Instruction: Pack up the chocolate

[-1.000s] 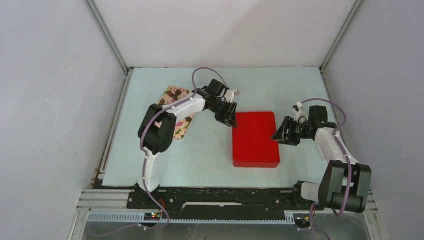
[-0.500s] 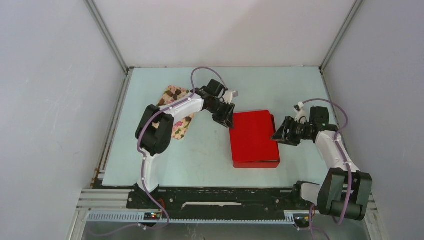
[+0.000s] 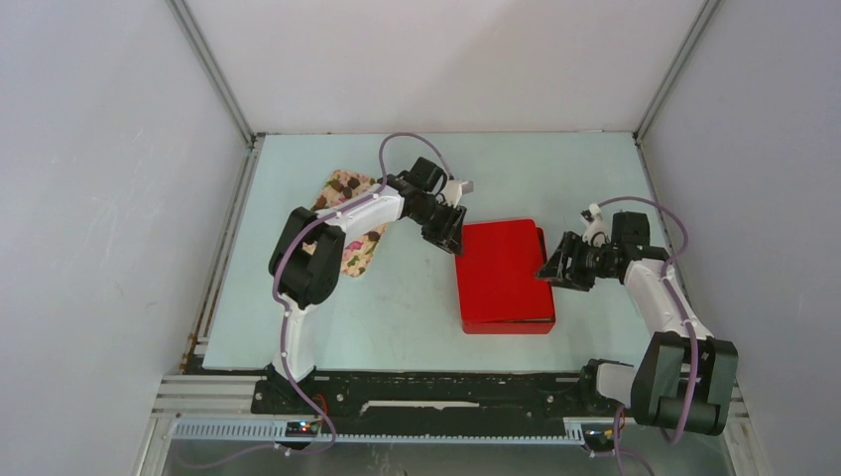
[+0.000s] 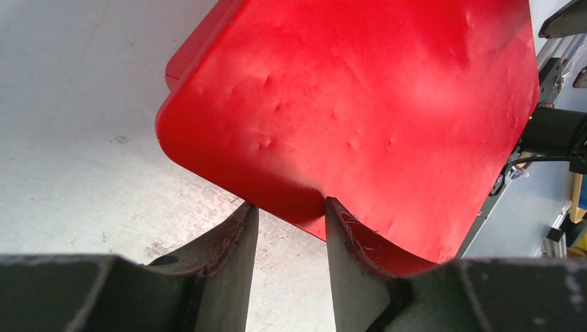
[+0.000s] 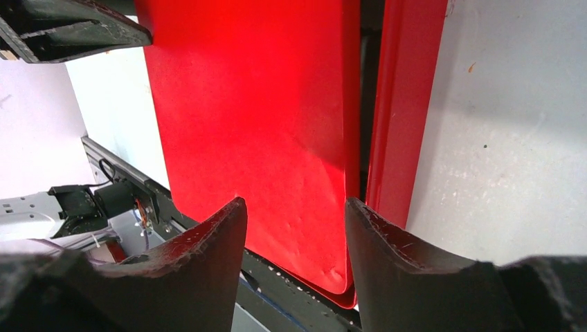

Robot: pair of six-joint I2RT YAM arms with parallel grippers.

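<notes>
No readable text, labels, numbers or signs

a red lid (image 4: 360,104) fills most of the view, tilted over the pale, scuffed worktop (image 4: 83,138). its near edge sits between the two dark fingers of the left gripper (image 4: 289,207), touching both tips. a second red edge (image 4: 181,63) peeks from under its far left corner.

The left arm (image 3: 347,210) covers much of the flowered cloth (image 3: 359,256). The red lid (image 3: 501,273) hides whatever's inside the box (image 5: 408,104).
</notes>
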